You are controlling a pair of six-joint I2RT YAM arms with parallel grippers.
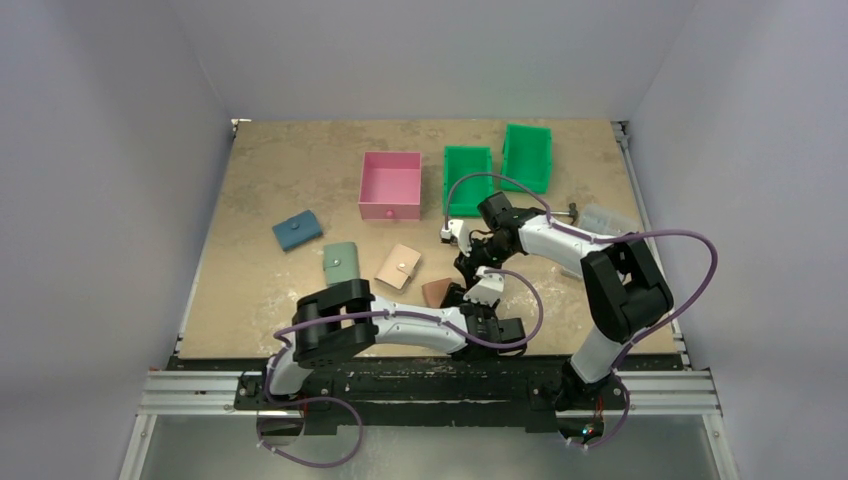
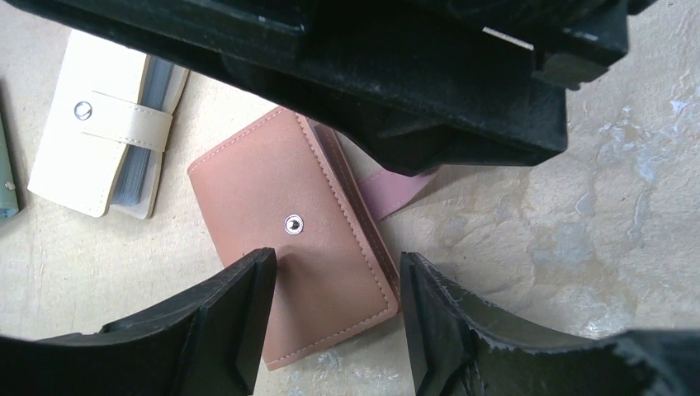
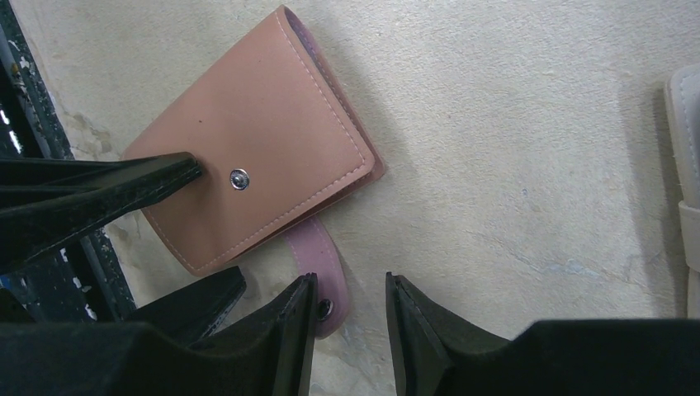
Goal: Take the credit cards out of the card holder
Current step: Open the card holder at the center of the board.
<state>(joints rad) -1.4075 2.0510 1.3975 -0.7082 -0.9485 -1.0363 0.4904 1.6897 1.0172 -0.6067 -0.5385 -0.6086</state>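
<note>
The card holder is a reddish-brown fold-over wallet lying shut and flat on the table, also seen from above as the card holder. Its pink strap is undone and lies on the table beside it. My left gripper is open and straddles the holder's near corner, one finger over its face, the other off its stitched edge. My right gripper is open, with the strap's snap end between its fingers. The credit cards are hidden.
A beige snap wallet lies close on the holder's left. Farther back are a sage green wallet, a blue wallet, a pink box and two green bins. The table's dark front rail runs close in front of the holder.
</note>
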